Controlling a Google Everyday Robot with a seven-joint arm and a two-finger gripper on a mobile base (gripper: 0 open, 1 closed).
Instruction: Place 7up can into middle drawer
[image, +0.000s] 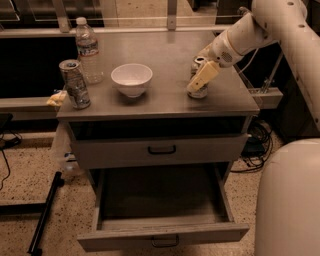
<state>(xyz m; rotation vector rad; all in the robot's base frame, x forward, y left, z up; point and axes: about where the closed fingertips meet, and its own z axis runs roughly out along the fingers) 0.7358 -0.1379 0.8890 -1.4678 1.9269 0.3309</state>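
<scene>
Grey metal desk (165, 102), flat top, two drawers showing below.

Item 1: small whitish-silver 7up can (200, 93), green and red markings. It stood upright near the desk's right edge, long axis vertical and silver top pointing up, well apart from the other items.

Item 2: cream two-finger hand (198, 82), on a white robot arm (260, 27) that reached in from the upper right. The hand was set at the 7up can and slanted down across its front. Whether it gripped the can or stood loose could not be told.

Item 3: wide, shallow middle drawer (162, 234), lowest visible, pulled out, with a small dark loop handle.

Item 4: upper drawer (125, 152), closed, like handle.

Item 5: white round bowl (132, 79), mid-desk.

Item 6: clear plastic water bottle (87, 50), upright at the rear left.

Item 7: dark silver-grey can (75, 84), slimmer, upright at the front left.
</scene>
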